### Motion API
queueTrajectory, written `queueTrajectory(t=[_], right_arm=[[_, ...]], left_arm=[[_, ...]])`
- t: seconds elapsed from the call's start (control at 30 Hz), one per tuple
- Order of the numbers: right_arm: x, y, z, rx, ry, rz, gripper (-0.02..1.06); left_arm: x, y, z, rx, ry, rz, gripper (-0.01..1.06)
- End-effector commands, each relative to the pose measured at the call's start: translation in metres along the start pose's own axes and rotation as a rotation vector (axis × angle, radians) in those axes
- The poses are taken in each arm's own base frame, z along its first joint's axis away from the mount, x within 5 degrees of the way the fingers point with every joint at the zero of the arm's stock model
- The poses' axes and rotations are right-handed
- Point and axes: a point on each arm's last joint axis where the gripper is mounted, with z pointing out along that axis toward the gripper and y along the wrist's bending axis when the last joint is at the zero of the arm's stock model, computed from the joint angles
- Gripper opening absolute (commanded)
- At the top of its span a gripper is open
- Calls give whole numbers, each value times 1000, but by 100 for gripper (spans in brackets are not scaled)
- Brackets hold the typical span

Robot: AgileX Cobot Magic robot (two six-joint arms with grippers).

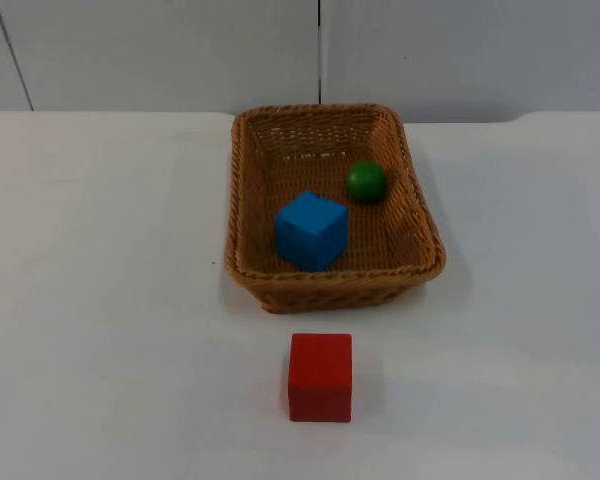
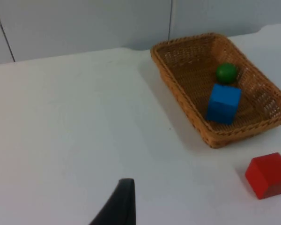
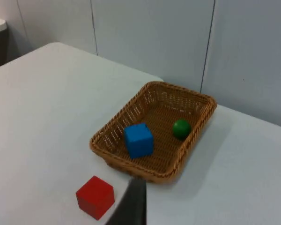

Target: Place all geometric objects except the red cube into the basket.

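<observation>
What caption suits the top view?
Blue cube and green ball inside the wicker basket; red cube on the table outside.

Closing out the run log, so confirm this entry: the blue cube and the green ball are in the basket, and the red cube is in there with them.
Not quite. The blue cube and the green ball are in the basket, but the red cube sits on the white table in front of the basket, apart from it. The top view shows this plainly.
</observation>
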Motion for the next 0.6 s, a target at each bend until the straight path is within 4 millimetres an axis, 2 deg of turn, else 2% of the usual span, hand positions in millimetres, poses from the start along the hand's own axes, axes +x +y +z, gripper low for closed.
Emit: queueTrajectory(t=[0.0, 0.13, 0.37, 0.57], right_arm=[[15, 1, -20, 0, 18, -14, 83], [28, 1, -30, 14, 33, -6, 83], [66, 1, -43, 50, 84, 31, 83], [82, 1, -39, 51, 177, 54, 83]], left_arm=[[8, -5, -8, 14, -11, -9, 105], [13, -7, -15, 8, -26, 11, 105], [22, 0, -25, -109, -37, -46, 105], [22, 0, -25, -111, -28, -45, 105]])
